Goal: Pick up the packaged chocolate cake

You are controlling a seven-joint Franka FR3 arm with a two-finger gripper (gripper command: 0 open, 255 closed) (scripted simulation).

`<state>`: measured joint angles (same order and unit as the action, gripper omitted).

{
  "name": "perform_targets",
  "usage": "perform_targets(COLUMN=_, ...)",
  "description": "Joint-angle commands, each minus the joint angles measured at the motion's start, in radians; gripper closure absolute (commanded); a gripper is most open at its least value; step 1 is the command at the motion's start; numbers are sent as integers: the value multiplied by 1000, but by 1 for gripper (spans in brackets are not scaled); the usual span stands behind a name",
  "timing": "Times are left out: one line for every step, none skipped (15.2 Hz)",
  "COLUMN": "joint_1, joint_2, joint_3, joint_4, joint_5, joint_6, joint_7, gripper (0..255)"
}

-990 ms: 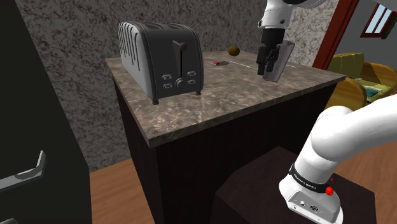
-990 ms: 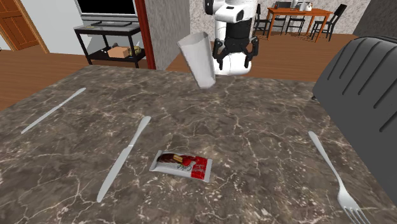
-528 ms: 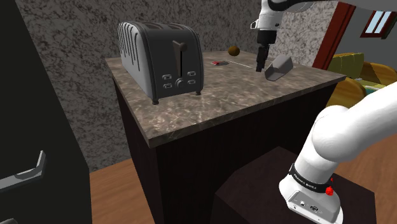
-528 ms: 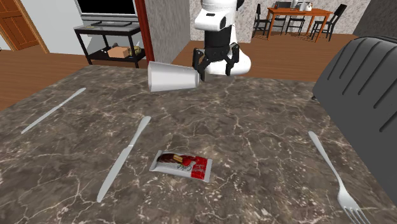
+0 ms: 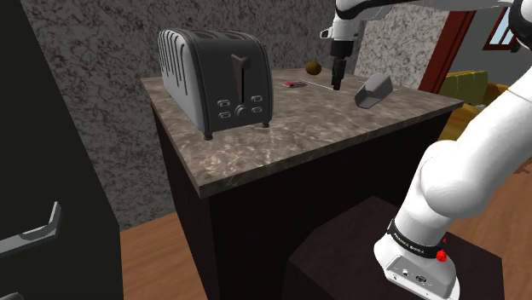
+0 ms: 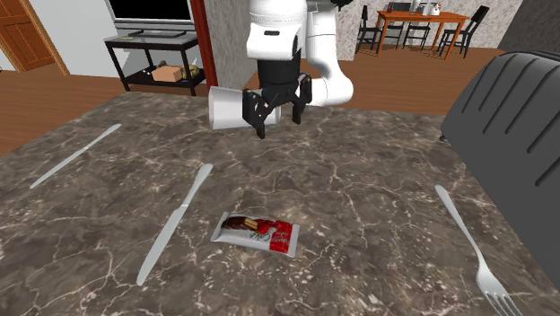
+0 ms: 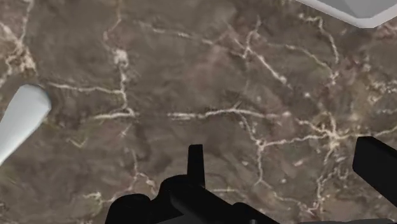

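Beside the tipped-over cup [image 5: 373,89] on the marbled counter [image 5: 281,136], the shoulder view has the black gripper [image 5: 337,84] pointing straight down, just left of the cup and a little above the stone. The packaged chocolate cake [image 5: 294,84], a small red wrapper from here, lies flat farther left of the cup, beyond the gripper. The dark toaster [image 5: 217,81] stands farther left still. A small brown round thing [image 5: 313,66] sits behind and left of the cup.

Across the second exterior view, the white cup [image 6: 229,108] lies on its side, and the gripper [image 6: 279,124] hangs in front of its narrower end, jaws spread with nothing between them. The cake [image 6: 256,233], in a red and white wrapper, lies well apart from the cup, much nearer the camera and untouched. A knife [image 6: 175,223] lies in front of the cup, a second knife [image 6: 74,154] off to its front left, and a fork [image 6: 476,256] far to its front right by the toaster [image 6: 516,126].

Along the wrist view, the fingers [image 7: 195,162] stand apart over bare counter [image 7: 191,83]. A pale corner of the cup [image 7: 350,7] shows beyond them, and a rounded pale cutlery end [image 7: 22,118] lies well apart from the cup.
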<state>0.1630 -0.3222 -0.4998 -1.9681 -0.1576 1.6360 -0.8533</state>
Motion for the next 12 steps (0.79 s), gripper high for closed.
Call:
perform_targets(joint_1=18, joint_2=83, joint_3=-41, joint_4=74, joint_5=25, joint_6=12, joint_7=-115, gripper=0)
perform_targets(joint_1=24, joint_2=126, joint_3=-60, joint_4=112, joint_5=43, joint_6=17, joint_7=-170, gripper=0)
perform_targets(joint_1=29, joint_2=171, joint_3=-77, joint_4=151, joint_5=63, joint_6=20, joint_7=-225, gripper=0)
perform_targets(joint_1=32, joint_2=217, joint_3=-93, joint_4=193, joint_5=86, joint_6=22, joint_7=-280, gripper=0)
perform_targets(joint_1=32, joint_2=265, joint_3=-106, joint_4=236, joint_5=112, joint_6=22, joint_7=-334, gripper=0)
perform_targets(joint_1=29, joint_2=313, joint_3=-117, joint_4=281, joint_5=139, joint_6=20, joint_7=-389, gripper=0)
perform_targets(joint_1=23, joint_2=362, joint_3=-125, joint_4=329, joint_5=168, joint_6=15, joint_7=-442, gripper=0)
perform_targets(joint_1=14, joint_2=411, joint_3=-130, joint_4=378, joint_5=197, joint_6=9, joint_7=-495, gripper=0)
perform_targets(joint_1=1, joint_2=461, joint_3=-132, joint_4=430, joint_5=227, joint_6=0, joint_7=-545, gripper=0)
perform_targets(joint_1=-15, joint_2=511, joint_3=-131, joint_4=485, joint_5=256, joint_6=-12, joint_7=-593, gripper=0)
perform_targets(joint_1=-33, joint_2=560, joint_3=-127, joint_4=542, joint_5=285, joint_6=-25, joint_7=-639, gripper=0)
perform_targets(joint_1=-53, joint_2=610, joint_3=-121, joint_4=603, joint_5=313, joint_6=-41, joint_7=-682, gripper=0)
